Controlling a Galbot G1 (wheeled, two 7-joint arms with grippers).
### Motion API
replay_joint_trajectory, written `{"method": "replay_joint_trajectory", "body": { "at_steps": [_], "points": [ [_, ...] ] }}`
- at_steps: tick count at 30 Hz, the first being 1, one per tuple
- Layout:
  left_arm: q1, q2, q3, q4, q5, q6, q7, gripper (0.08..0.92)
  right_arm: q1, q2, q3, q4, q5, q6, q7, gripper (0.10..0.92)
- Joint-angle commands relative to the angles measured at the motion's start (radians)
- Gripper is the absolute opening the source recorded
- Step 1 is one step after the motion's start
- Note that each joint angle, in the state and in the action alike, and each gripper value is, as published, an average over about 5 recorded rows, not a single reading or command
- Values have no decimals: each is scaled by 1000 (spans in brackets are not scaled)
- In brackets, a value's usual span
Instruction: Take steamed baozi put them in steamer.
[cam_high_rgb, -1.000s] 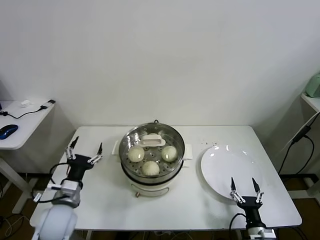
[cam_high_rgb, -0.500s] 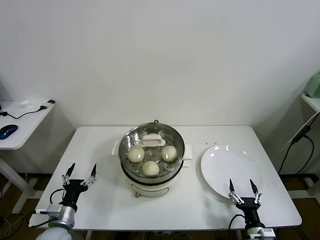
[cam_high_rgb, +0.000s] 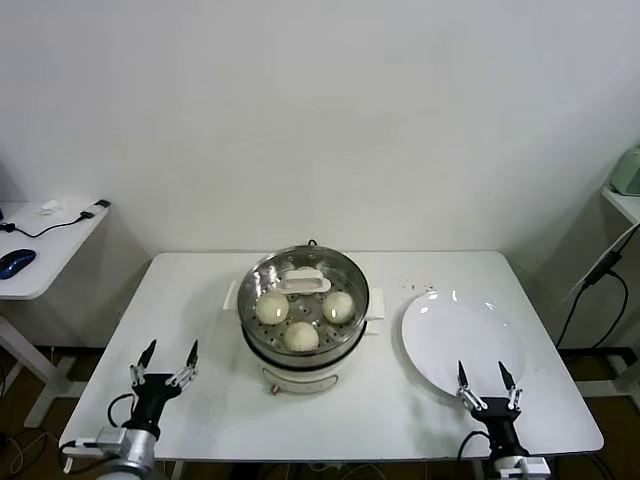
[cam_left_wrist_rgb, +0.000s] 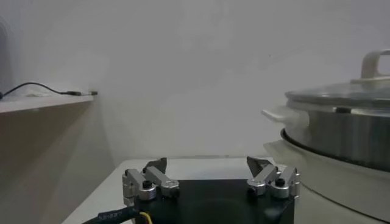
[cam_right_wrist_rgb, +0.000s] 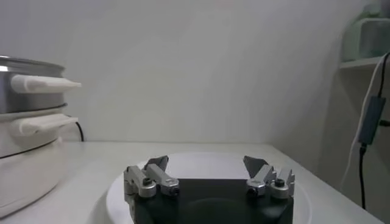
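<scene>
Three smooth cream-white baozi sit on the perforated tray inside the shiny steamer at mid-table, under a clear lid with a white handle. The plate to its right holds nothing. Left gripper and right gripper hover at the near edge, jaws apart.

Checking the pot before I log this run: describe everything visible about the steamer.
The steamer is a round, shiny steel pot on a white base with white side handles, upright at the table's middle. Its perforated tray holds three pale buns under a clear lid with a white handle. Neither gripper touches it.
</scene>
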Motion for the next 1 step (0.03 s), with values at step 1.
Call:
{"method": "replay_joint_trajectory", "body": {
  "at_steps": [1],
  "points": [
    [10,0,3,18,-18,-30,5,823,0,0,2,1,1,-5,-1,823]
  ]
}}
